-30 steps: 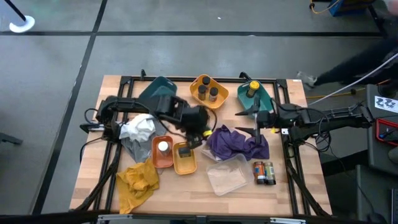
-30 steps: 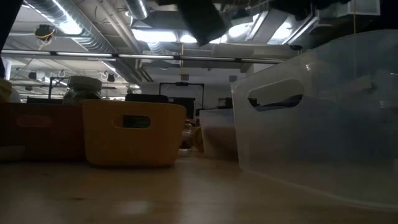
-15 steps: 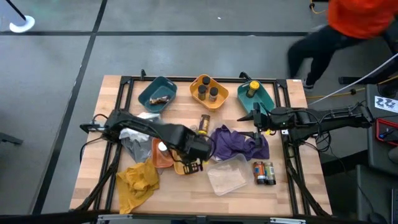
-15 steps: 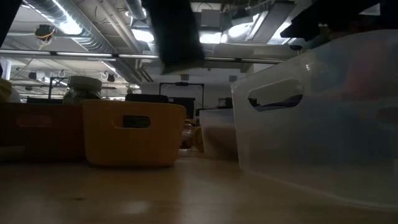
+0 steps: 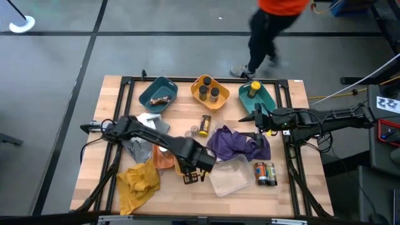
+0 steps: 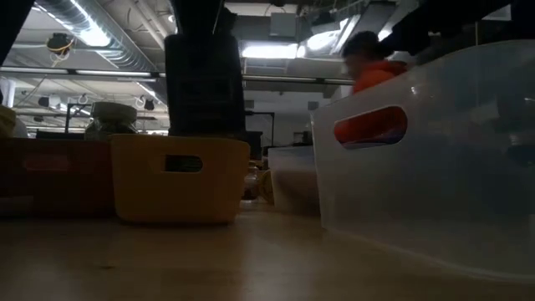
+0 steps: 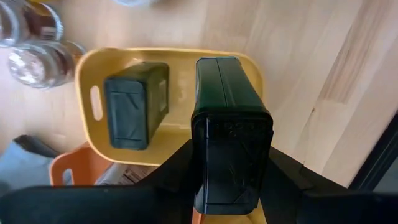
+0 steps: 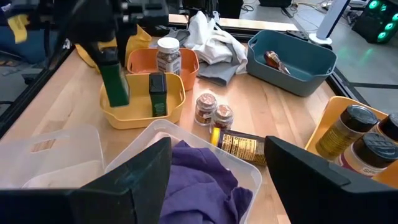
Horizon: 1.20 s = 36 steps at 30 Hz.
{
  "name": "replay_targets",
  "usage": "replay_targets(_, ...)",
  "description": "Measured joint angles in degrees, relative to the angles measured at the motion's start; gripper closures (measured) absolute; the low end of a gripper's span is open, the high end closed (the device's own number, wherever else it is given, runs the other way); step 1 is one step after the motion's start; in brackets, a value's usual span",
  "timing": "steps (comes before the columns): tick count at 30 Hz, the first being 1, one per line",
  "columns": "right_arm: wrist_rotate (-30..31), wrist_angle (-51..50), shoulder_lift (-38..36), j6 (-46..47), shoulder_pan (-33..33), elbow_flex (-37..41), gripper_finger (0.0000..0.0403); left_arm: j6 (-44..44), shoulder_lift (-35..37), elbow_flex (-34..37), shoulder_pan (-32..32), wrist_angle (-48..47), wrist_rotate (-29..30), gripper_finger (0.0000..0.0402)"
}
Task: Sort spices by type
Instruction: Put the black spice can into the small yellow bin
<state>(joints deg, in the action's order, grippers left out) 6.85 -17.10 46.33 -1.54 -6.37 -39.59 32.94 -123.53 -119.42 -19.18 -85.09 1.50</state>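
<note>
Gripping a dark green tin (image 7: 231, 134) between its fingers, the left gripper (image 5: 194, 177) hung over the small yellow tray (image 7: 171, 68) near the middle of the desk (image 5: 300, 181). The held tin stood upright (its long axis vertical in the right wrist view), partly above the tray's rim. A second dark tin (image 7: 135, 102) already stood inside that tray. Just beside the yellow tray sat an orange tray (image 8: 186, 62) containing a white-lidded jar (image 8: 168, 56).

Two small jars (image 8: 211, 111) stood together on the bare wood between the trays and the far edge, and a yellow-lidded bottle (image 5: 205, 121) lay on its side next to them. Along the far edge were three containers: a teal tray (image 5: 150, 90), an orange-yellow tray (image 5: 200, 84) with three dark-lidded jars (image 5: 209, 94), and a green tray (image 5: 265, 100) with one yellow-capped jar (image 5: 255, 87). Two more jars (image 5: 264, 173) lay near the right edge, just beside a clear plastic bin (image 5: 228, 178).

The right gripper (image 5: 257, 122) hovered with parted, empty fingers above the purple cloth (image 5: 234, 140). A grey cloth (image 5: 140, 155) and a yellow cloth (image 5: 139, 181) lay toward the left edge. A person in an orange top (image 5: 281, 6) was on the floor beyond the far edge.
</note>
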Motion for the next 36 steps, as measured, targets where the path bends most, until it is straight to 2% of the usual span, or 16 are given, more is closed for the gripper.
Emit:
replay_targets(11,-0.04,-0.66,0.02,0.0,0.0,0.02,0.0146,-3.53,-2.79,1.3,0.04,0.85,-1.43,0.0285)
replay_targets(18,-0.04,-0.82,0.02,0.02,0.0,0.02,0.0146,-5.69,-2.79,5.94,0.13,2.99,-1.51,0.0251)
replay_targets(24,-0.04,-0.83,0.02,0.0,0.0,0.04,0.0146,-5.37,-2.79,9.17,0.13,4.75,-1.55,0.0246)
replay_targets(36,-0.04,-0.83,0.02,0.02,0.0,0.04,0.0146,-6.41,-2.57,8.41,0.48,4.74,-1.51,0.0243)
